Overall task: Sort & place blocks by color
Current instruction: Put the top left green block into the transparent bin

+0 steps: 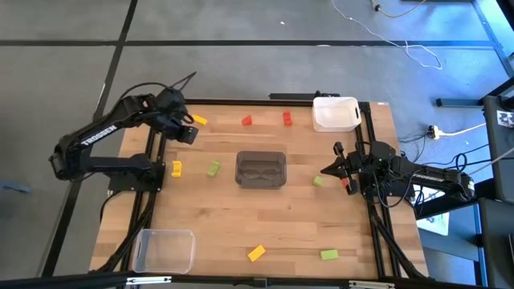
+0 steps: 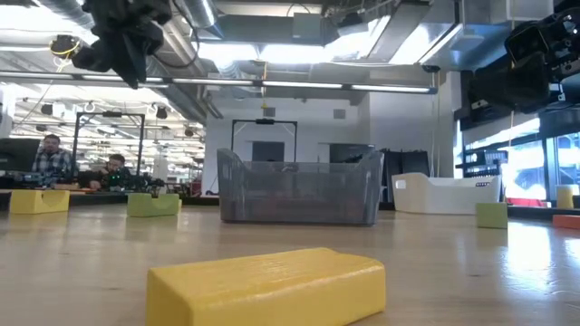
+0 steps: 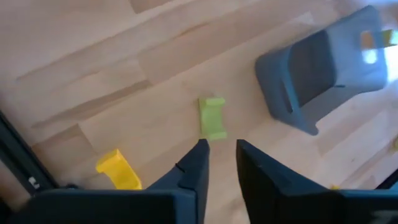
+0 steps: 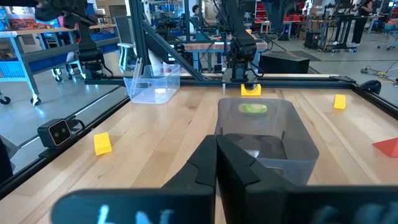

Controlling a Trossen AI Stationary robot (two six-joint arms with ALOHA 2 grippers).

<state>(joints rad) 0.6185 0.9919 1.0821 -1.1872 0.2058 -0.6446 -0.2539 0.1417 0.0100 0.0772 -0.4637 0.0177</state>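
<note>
A: Closest to our low camera lies a yellow block (image 2: 267,285), flat on the table (image 1: 273,233), in front of the grey bin (image 1: 260,169).

B: We see that bin in the middle of the table, and nothing shows in it from above. Left of it lie a green block (image 1: 213,168) and another yellow block (image 1: 177,168).

A: Our left hand (image 3: 219,163) hangs above the table, over toward that green block, fingers a narrow gap apart and holding nothing.

B: Our right hand (image 1: 324,170) sits to the bin's right, fingers pressed together, empty. A green block (image 1: 318,181) lies just beside it.

A: Behind the bin we count two red blocks (image 1: 246,121), with the white bin (image 1: 335,113) at the far right corner and a clear bin (image 1: 165,250) at the near left.
</note>
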